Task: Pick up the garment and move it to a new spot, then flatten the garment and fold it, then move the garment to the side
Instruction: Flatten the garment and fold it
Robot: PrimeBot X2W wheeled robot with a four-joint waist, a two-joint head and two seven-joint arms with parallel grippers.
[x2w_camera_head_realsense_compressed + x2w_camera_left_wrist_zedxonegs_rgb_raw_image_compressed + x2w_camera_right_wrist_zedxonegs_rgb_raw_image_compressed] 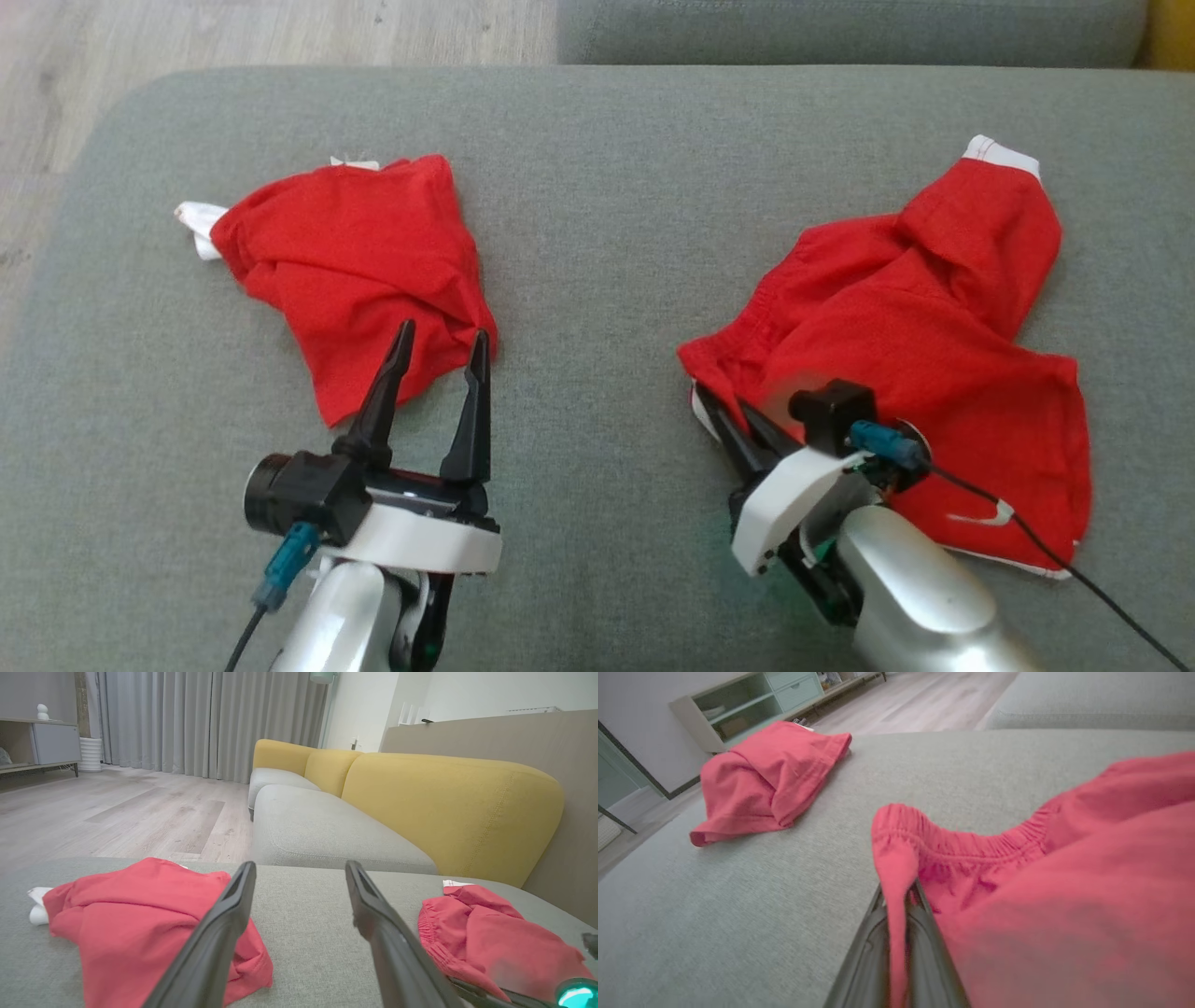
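Two red garments with white trim lie on the grey cushion (597, 187). The right garment (934, 308) is crumpled shorts with an elastic waistband. My right gripper (714, 401) is shut on the near-left corner of that waistband; in the right wrist view the red cloth (1064, 882) is pinched between the closed fingers of the gripper (899, 893). The left garment (355, 252) is bunched up. My left gripper (443, 331) is open, its tips over that garment's near edge. The left wrist view shows the open gripper (300, 865) between the left garment (131, 914) and the right one (486, 938).
The cushion's left edge drops to a wood floor (56, 112). A second grey seat (317, 830) with a yellow backrest (448, 807) lies beyond. Bare cushion (738, 896) separates the two garments, the left one (770, 779) lying farther off. A cable (1074, 569) trails from my right wrist.
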